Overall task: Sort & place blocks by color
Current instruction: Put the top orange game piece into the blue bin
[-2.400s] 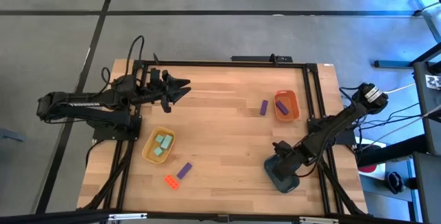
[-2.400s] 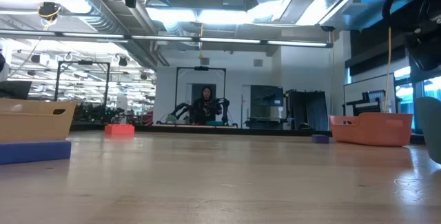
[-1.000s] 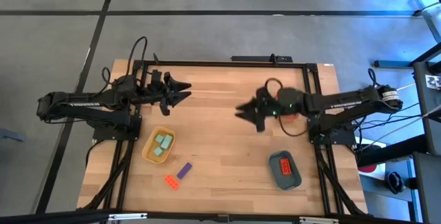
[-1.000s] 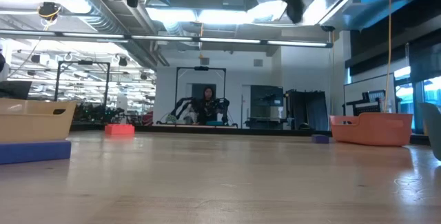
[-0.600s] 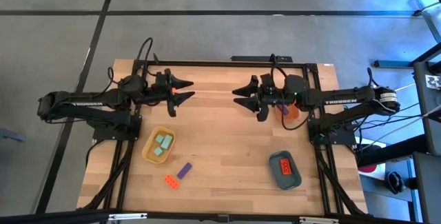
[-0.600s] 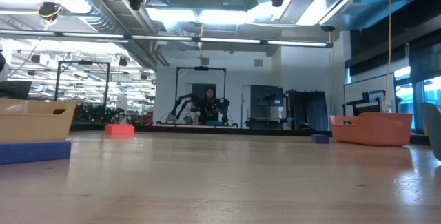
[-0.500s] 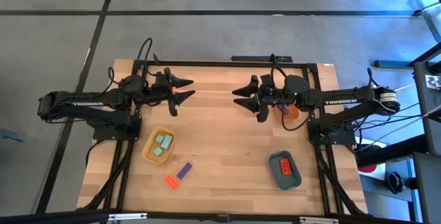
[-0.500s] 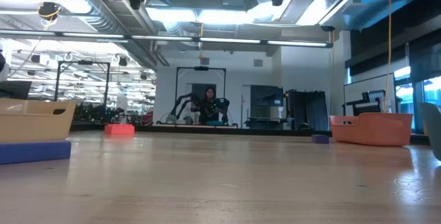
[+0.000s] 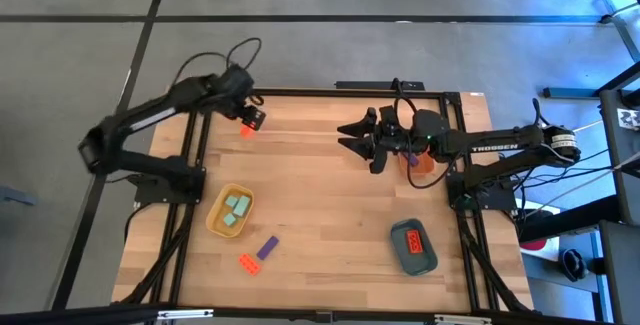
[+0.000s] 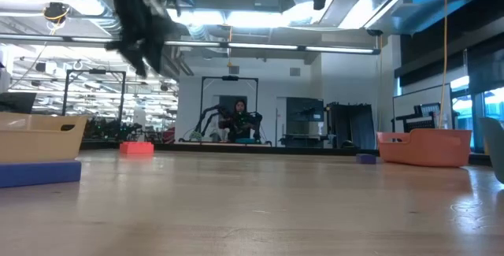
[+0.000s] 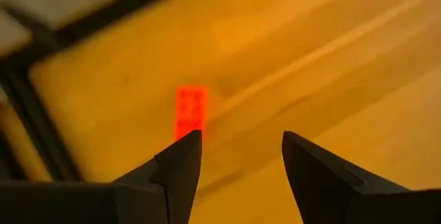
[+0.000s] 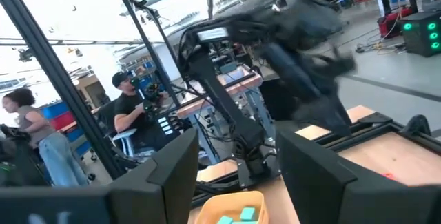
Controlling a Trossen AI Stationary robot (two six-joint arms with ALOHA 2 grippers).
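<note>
A red-orange block (image 11: 191, 110) lies flat on the table near its far left corner (image 9: 244, 129). My left gripper (image 11: 241, 162) hangs open well above it, pointing down, and touches nothing. My right gripper (image 9: 347, 138) hovers open over the far middle of the table, level and pointing left, with nothing between its fingers (image 12: 238, 176). Pale teal blocks (image 9: 235, 210) lie in the yellow tray (image 9: 217, 223). A purple block (image 9: 267, 247) and a red-orange block (image 9: 248, 263) lie near the front left. Another red-orange block (image 9: 412, 238) lies in the dark teal tray (image 9: 415, 260).
The orange tray (image 9: 424, 164) stands at the far right, partly under my right arm, with a purple block (image 9: 408, 157) showing by it. A black frame (image 9: 320, 91) runs along the table's edges. People sit in the room beyond the table (image 12: 131, 107).
My left arm has swung down and back toward the table's far left corner, and its gripper has tipped from level to pointing down over the red-orange block. My right gripper has risen well up from the dark teal tray to over the far middle, then held still.
</note>
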